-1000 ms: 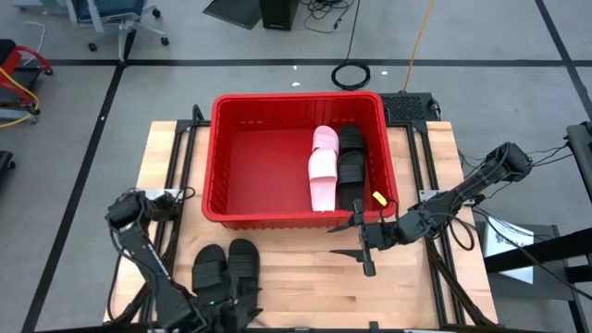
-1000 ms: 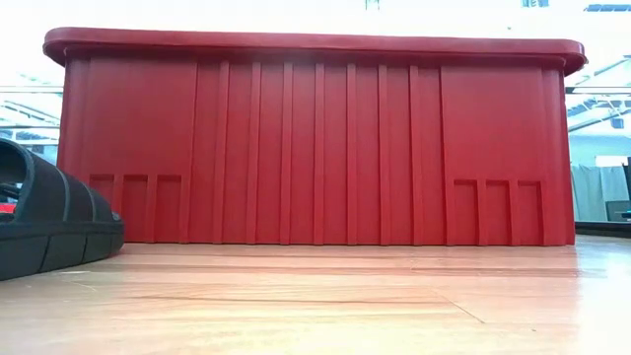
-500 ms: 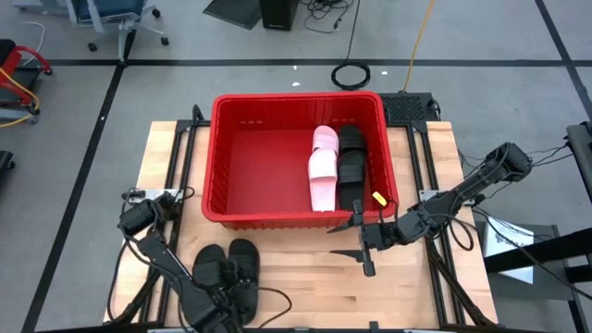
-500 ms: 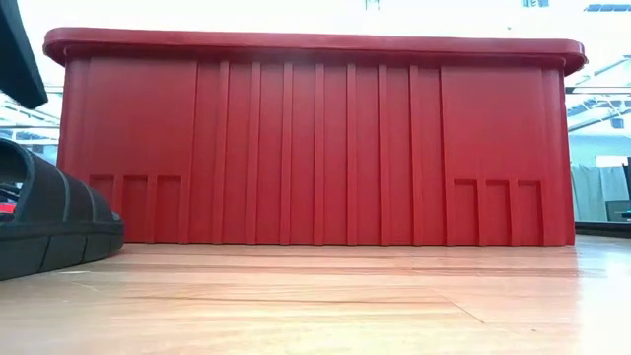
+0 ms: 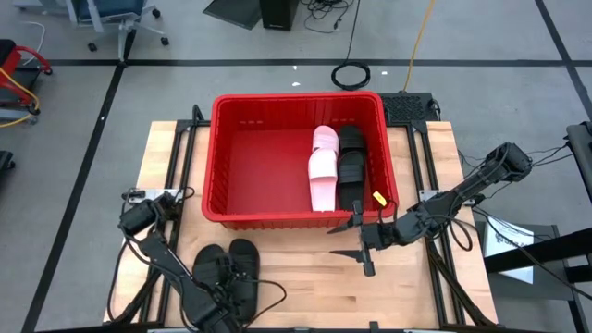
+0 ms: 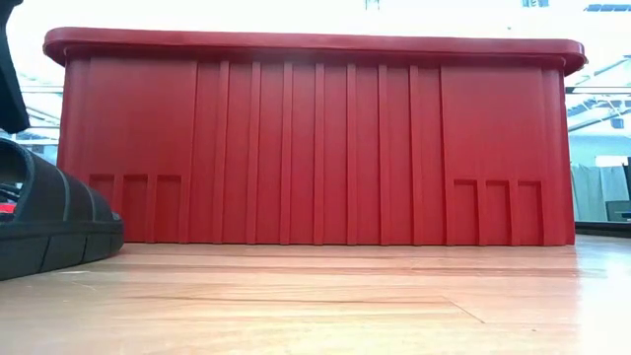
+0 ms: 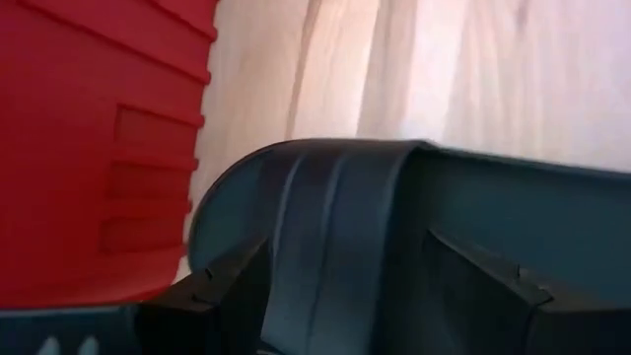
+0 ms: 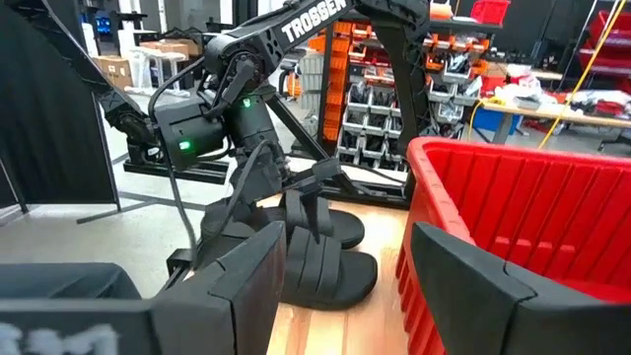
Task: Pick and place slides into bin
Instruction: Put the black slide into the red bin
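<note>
Two black slides (image 5: pixel 242 264) lie side by side, soles down, on the wooden table near its front left, in front of the red bin (image 5: pixel 296 97). My left gripper (image 5: pixel 227 279) is open and low over them. In the left wrist view its fingers stand on either side of one slide's wide strap (image 7: pixel 394 227). Pink slides (image 5: pixel 323 171) and black slides (image 5: pixel 351 166) lie in the bin's right half. My right gripper (image 5: pixel 365 242) is open and empty by the bin's near right corner. My left gripper comes down from above with one finger (image 7: pixel 222 281) on each side of the black slide's strap. I cannot tell whether the fingers touch it. The slide lies flat on the table.
The bin's tall near wall (image 6: pixel 315 148) stands just beyond the black slides (image 6: pixel 49 222). Bare table lies between the slides and my right gripper. The right wrist view shows the left arm (image 8: pixel 227 118) over the slides (image 8: pixel 320 251).
My left gripper has moved from the table's near edge toward the far edge and now sits over the two black slides. Most of this move happened in the first half second. The slides and my right gripper have stayed where they were.
</note>
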You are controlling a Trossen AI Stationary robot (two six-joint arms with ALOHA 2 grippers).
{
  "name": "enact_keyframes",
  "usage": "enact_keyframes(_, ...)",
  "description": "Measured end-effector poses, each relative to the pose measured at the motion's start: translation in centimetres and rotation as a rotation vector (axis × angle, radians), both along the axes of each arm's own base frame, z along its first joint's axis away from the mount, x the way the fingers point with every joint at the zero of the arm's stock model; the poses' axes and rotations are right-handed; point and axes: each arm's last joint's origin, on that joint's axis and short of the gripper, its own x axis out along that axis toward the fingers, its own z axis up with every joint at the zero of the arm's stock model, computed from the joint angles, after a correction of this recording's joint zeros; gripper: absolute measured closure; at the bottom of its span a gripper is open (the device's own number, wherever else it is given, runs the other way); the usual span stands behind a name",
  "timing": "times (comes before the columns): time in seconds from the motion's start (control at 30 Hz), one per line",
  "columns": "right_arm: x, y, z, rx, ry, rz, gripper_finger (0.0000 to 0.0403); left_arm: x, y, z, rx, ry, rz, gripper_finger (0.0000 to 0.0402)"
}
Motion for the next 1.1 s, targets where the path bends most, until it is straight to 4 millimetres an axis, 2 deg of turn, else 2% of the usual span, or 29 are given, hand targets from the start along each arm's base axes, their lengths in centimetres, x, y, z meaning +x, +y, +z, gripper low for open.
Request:
enact_keyframes(0.3, 0.0, 0.0, -0.1, 0.025, 0.017, -0.003, 0.0193, -0.1, 2.0, -2.0, 0.055, 0.091, 0.038, 0.0151)
enact_keyframes(0.57, 0.0, 0.0, -0.4, 0.029, 0.038, -0.005, 0.0193, 0.3, 3.6, -2.5, 0.095, 0.123, 0.099, 0.0159)
enact_keyframes(0.67, 0.0, 0.0, -0.4, 0.029, 0.041, -0.005, 0.0193, 0.5, 3.8, -2.5, 0.094, 0.128, 0.099, 0.0189)
enact_keyframes(0.93, 0.0, 0.0, -0.5, 0.031, 0.050, -0.006, 0.0193, 0.6, 3.9, -2.5, 0.096, 0.143, 0.087, 0.0318)
enact_keyframes(1.1, 0.0, 0.0, -0.5, 0.031, 0.050, -0.006, 0.0193, 0.6, 3.9, -2.5, 0.096, 0.144, 0.085, 0.0380)
